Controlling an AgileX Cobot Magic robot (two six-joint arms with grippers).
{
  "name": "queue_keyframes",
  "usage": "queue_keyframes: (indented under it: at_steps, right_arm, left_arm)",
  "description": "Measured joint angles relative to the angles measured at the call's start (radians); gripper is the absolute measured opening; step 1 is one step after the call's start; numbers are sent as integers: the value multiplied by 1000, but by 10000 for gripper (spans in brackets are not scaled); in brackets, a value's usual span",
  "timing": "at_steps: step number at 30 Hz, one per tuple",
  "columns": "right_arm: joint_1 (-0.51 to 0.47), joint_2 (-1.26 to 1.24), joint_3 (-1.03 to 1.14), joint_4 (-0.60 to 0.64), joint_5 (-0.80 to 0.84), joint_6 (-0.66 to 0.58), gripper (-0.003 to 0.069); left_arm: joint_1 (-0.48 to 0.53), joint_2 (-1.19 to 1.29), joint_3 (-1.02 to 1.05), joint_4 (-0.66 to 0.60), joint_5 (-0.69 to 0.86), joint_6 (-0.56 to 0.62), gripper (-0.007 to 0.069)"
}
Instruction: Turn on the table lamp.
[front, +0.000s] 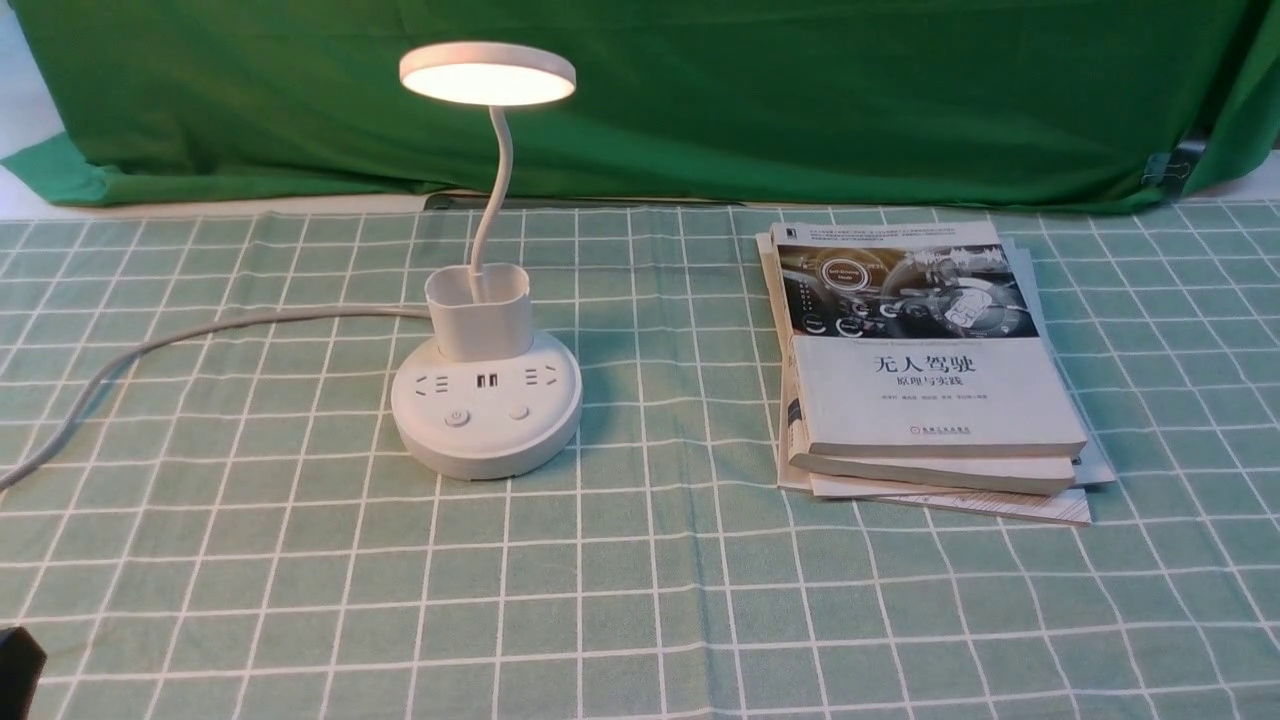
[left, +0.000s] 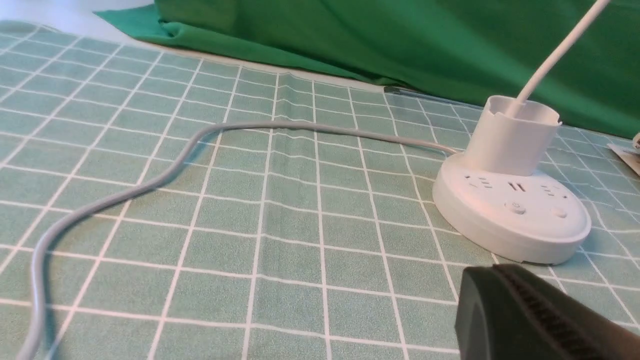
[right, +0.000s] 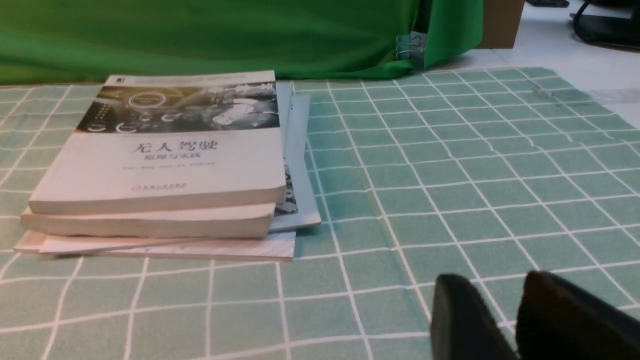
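Note:
The white table lamp (front: 486, 400) stands left of centre on the checked cloth. Its round disc head (front: 488, 72) glows on the thin gooseneck above the cup holder (front: 478, 310). Two buttons (front: 457, 417) sit on the front of the round base below the sockets. In the left wrist view the base (left: 510, 220) lies a short way beyond my left gripper (left: 494, 270), which is shut on nothing and touches nothing. Only a dark corner of the left gripper (front: 15, 668) shows in the front view. My right gripper (right: 497, 282) hovers open over bare cloth, far from the lamp.
A grey power cord (front: 200, 330) runs from the lamp base leftward off the table and snakes across the cloth (left: 150, 185) in the left wrist view. A stack of books (front: 930, 370) lies to the right, left of my right gripper. A green backdrop (front: 800, 100) closes the far edge.

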Motion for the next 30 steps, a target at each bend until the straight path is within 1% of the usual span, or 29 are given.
queue_keyframes:
  at_steps: [11,16,30]
  right_arm:
    - [0,0,0,0,-1,0,239]
    - [0,0,0,0,0,0,239]
    - [0,0,0,0,0,0,239]
  left_arm:
    - [0,-3,0,-1,-1,3,0]
    - [1,-3,0,-1,-1,52,0]
    - [1,-3,0,-1,-5,67,0]
